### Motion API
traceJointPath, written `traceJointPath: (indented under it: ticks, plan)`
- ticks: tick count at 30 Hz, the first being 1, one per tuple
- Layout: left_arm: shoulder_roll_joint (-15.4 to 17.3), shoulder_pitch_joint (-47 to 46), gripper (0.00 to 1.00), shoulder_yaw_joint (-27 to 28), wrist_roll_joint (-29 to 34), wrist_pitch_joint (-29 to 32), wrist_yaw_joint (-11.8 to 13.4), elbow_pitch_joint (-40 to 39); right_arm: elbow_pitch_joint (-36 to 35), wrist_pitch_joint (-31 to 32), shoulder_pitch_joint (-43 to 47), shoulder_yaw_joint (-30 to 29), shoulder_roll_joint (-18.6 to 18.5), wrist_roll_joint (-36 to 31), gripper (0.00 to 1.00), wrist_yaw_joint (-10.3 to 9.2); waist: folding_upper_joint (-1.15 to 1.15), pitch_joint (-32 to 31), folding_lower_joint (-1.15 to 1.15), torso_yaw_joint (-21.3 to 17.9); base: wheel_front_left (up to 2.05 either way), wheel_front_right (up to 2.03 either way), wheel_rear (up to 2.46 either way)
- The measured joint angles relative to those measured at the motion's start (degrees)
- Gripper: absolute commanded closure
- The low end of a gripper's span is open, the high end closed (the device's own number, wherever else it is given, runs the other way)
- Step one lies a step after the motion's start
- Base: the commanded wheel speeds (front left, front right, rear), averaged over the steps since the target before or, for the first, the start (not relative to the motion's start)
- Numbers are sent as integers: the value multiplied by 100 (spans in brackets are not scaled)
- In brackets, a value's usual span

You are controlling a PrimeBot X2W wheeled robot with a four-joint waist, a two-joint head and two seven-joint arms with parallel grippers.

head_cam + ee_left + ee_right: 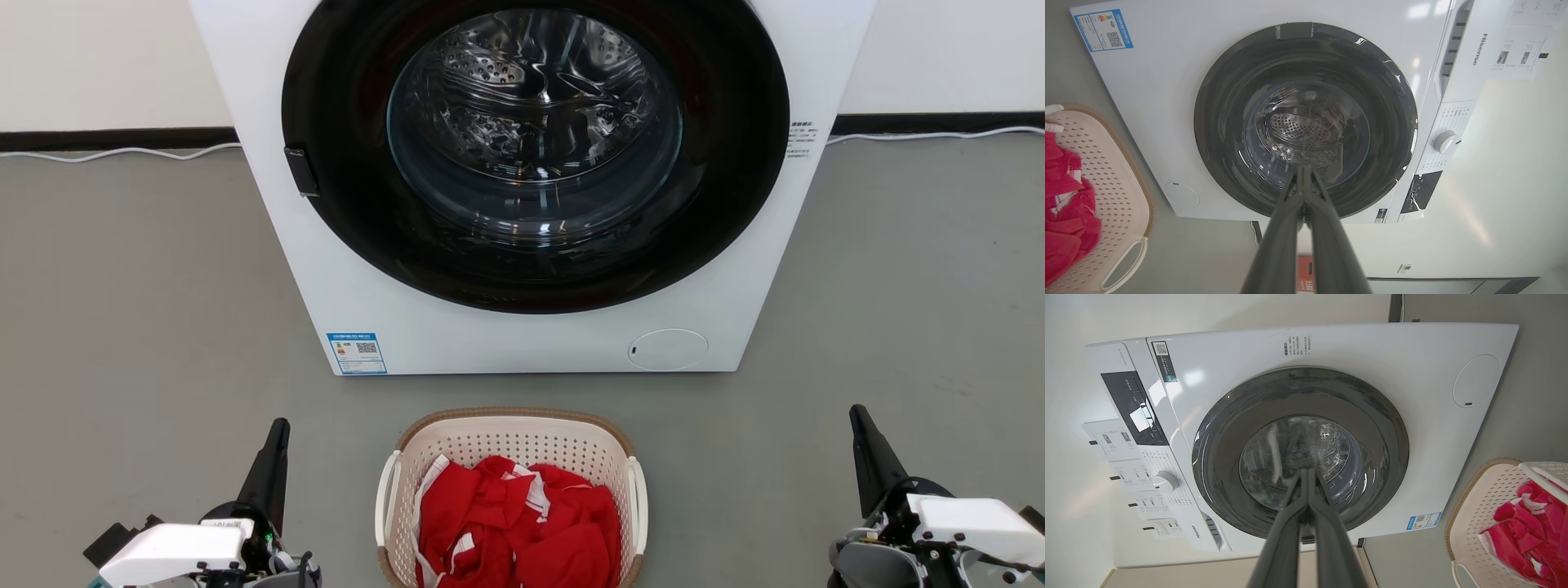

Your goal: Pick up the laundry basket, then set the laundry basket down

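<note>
The laundry basket (522, 445) stands on the grey floor just in front of the washing machine, cream-white and perforated, with a brown rim and a white handle on each side. Red and white clothes (522, 523) fill it. My left gripper (277, 437) is low at the basket's left, apart from it, fingers shut together with nothing held. My right gripper (861, 420) is farther off at the basket's right, also shut and empty. The basket (1106, 171) shows at the left edge of the left wrist view, and the basket (1478, 506) sits at the lower right of the right wrist view.
A white front-loading washing machine (522, 343) with a dark round door, shut, stands straight ahead against the wall. A white cable (122, 152) runs along the wall base. Grey floor spreads to both sides of the basket.
</note>
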Motion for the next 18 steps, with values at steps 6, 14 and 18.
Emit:
traceJointPath:
  ticks: [6, 14, 18]
  plan:
    - [0, 0, 100, 0, 0, 0, 0, 0, 0, 0, 0, 0, 0, 0, 100, 0, 0, 0, 0, 0, 0, 0, 0]
    - [0, 0, 100, 0, 0, 0, 0, 0, 0, 0, 0, 0, 0, 0, 100, 0, 0, 0, 0, 0, 0, 0, 0]
    - [0, 0, 100, 0, 0, 0, 0, 0, 0, 0, 0, 0, 0, 0, 100, 0, 0, 0, 0, 0, 0, 0, 0]
